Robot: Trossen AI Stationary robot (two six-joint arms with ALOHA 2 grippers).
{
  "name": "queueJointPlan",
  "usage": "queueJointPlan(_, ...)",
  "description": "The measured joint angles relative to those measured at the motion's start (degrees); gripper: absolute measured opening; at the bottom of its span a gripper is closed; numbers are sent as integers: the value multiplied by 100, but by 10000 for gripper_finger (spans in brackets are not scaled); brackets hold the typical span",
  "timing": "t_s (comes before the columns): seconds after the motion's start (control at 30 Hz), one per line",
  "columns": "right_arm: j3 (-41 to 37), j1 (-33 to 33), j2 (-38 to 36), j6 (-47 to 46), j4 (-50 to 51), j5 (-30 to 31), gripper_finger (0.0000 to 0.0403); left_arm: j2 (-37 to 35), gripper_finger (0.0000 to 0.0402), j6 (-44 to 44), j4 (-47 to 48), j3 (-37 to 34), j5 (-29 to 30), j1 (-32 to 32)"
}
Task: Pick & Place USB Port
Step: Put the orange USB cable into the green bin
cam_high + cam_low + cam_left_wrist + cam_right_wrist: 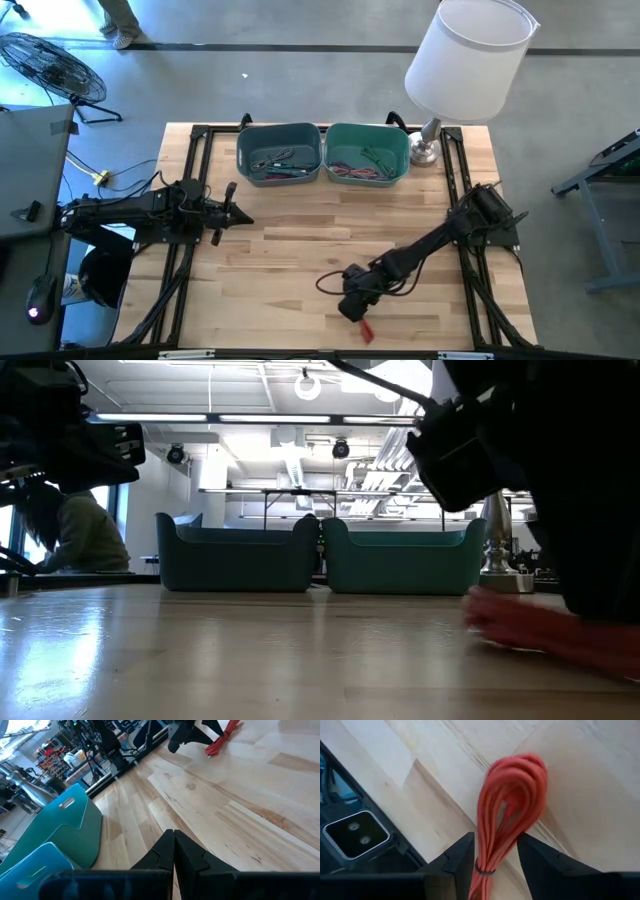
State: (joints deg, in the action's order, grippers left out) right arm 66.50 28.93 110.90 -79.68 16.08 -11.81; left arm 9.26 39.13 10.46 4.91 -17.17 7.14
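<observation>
Cable bundle, red (510, 815): coiled and bound near one end by a thin dark tie, lying on the wooden table (300, 250) at its near edge, right of centre. In the high view only a short red tip (366, 331) shows past the gripper.

Right gripper (352, 305): lowered over the bundle at the near edge. The right wrist view shows its two dark fingers (461, 857) set either side of the tied end, with the cord filling the gap between them; whether they press on it cannot be told. The low view shows the bundle as a blurred red mass (530, 630) resting on the tabletop under the dark arm.

Left gripper (228, 208): over the left side of the table, well apart from the bundle, fingers (165, 855) pressed together, holding nothing.

Blue bin (279, 152): at the far edge, left of centre, with dark cables inside.

Green bin (367, 152): just beside the blue bin on its right, walls meeting, with red and green cords inside.

Lamp, white shade (468, 58): metal base at the far right corner, just beside the green bin.
</observation>
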Motion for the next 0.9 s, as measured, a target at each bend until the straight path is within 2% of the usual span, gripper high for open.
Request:
queueJointPlan(0.27, 43, -21, 729, -90, -825, -553, 142, 0, 1, -2, -2, 0, 26, 0)
queueJointPlan(0.43, 42, -64, 899, 348, -1154, -214, 136, -2, 1, -2, -17, -2, 39, 0)
queueJointPlan(0.53, 29, -77, 908, 615, -1255, -33, 103, -2, 1, -2, -22, -2, 38, 0)
queueJointPlan(0.63, 16, -128, 923, 794, -1258, -91, 31, -2, 1, -2, -22, -2, 38, 0)
queueJointPlan(0.67, 15, -133, 926, 945, -1283, -83, 19, -2, 1, -2, -22, -2, 38, 0)
queueJointPlan(0.9, 49, -152, 908, 1426, -1246, 350, 8, -2, 1, -2, -24, -2, 37, 0)
